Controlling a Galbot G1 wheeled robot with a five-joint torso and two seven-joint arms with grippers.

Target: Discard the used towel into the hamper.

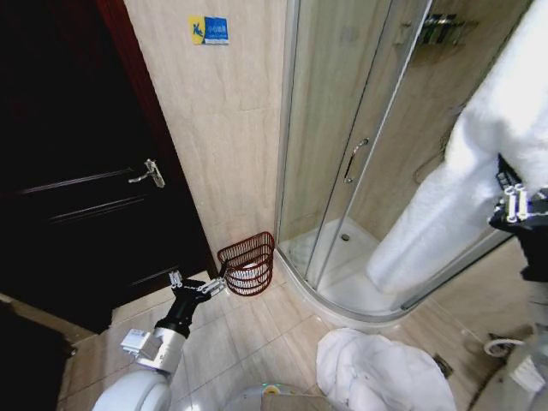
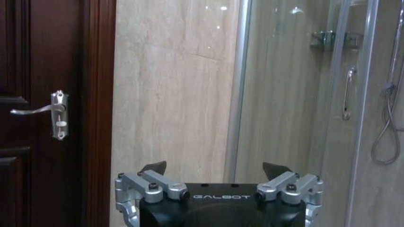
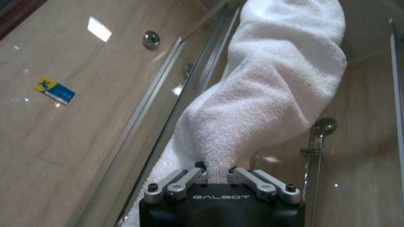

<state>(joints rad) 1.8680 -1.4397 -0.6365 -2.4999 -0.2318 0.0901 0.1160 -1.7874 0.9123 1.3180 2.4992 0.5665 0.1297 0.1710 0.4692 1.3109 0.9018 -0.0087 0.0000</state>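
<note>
Right wrist view: my right gripper is pinched tight on a fold of the white towel, which hangs thick, soft and floppy; I judge it light but bulky, best held by a bunched fold. From the head, the towel sits at 3 o'clock, the hamper at 7 o'clock on the floor. My left gripper hovers spread wide beside it.

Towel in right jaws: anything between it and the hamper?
Nothing visible. The towel hangs from above the right gripper; bare floor tiles lie before the hamper. The left gripper hovers beside its rim.
</note>
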